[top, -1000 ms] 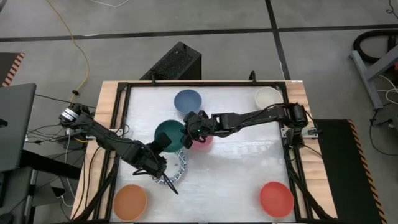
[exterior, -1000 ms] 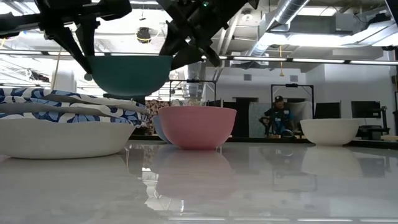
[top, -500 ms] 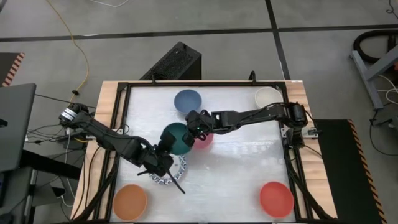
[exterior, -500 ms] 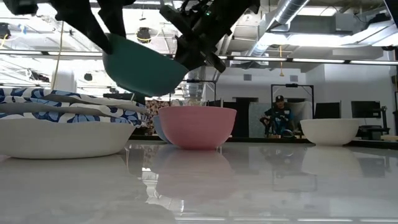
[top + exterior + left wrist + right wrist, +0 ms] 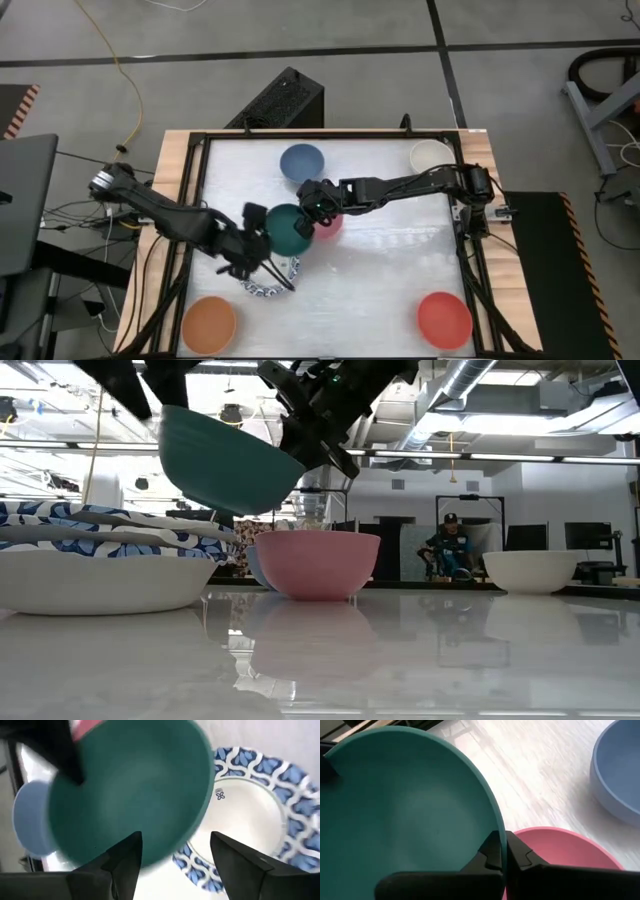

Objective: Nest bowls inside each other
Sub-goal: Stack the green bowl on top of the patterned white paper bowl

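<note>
Right wrist view: right tool (image 5: 502, 854) pinches the rim of the teal bowl (image 5: 395, 820) — bowl tilted, held above the bench (image 5: 380, 270). Left tool (image 5: 172, 857) stands spread, apart from it. Beyond — patterned bowls (image 5: 268, 285), pink bowl (image 5: 317, 563), blue bowl (image 5: 301, 161).

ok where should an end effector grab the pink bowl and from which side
Pinch the pink bowl by its thin upright rim, one finger inside and one outside, coming down from above. It stands open side up on the table; its smooth curved wall offers no other hold.
</note>
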Robot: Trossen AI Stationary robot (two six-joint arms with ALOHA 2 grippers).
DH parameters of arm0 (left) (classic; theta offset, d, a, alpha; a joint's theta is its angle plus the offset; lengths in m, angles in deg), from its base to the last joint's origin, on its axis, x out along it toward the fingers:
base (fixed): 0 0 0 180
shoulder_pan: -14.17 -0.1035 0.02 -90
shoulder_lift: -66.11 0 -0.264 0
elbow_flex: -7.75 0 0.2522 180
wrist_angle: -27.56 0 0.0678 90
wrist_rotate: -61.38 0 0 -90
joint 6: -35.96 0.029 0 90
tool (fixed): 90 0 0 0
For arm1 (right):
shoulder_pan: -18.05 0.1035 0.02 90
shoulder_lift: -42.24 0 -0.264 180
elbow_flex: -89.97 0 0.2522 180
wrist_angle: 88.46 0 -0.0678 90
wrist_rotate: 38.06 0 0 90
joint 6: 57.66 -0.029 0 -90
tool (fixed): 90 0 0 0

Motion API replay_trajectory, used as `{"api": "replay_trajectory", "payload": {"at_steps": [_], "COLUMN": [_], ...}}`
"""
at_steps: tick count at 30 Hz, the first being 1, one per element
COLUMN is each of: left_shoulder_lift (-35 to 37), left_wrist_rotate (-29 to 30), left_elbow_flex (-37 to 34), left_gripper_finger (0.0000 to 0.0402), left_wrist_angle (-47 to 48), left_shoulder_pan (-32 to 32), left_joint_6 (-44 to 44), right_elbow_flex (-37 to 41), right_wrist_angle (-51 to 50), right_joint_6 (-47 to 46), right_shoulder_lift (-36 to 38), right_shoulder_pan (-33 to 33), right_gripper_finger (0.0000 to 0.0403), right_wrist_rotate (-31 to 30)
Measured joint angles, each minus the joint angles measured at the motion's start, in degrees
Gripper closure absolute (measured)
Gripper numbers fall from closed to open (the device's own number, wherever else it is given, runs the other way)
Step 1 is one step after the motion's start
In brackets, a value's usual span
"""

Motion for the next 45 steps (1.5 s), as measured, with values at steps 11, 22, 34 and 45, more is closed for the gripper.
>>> {"api": "replay_trajectory", "payload": {"at_steps": [11, 22, 34, 45], "left_shoulder_lift": [19.1, 31.5, 33.7, 33.7], "left_wrist_rotate": [2.8, 16.5, 13.3, 12.7], "left_elbow_flex": [0.6, 0.6, 0.6, 0.6], "left_gripper_finger": [0.0177, 0.0177, 0.0177, 0.0177], "left_wrist_angle": [-2.0, -5.4, -5.1, -4.0], "left_shoulder_pan": [-2.6, -6.2, -10.5, -10.7], "left_joint_6": [-12.1, -23.6, -26.5, -28.0], "right_elbow_flex": [0.0, 0.0, -7.5, -21.1], "right_wrist_angle": [3.6, 6.1, 7.8, -3.6], "right_joint_6": [2.9, 4.8, 7.1, 11.6], "right_shoulder_lift": [0.0, 0.0, -7.6, -15.5], "right_shoulder_pan": [-0.5, -0.2, 2.4, 2.3], "right_gripper_finger": [0.0396, 0.0396, 0.0394, 0.0392], "right_wrist_rotate": [2.8, 6.4, 12.4, 15.2]}}
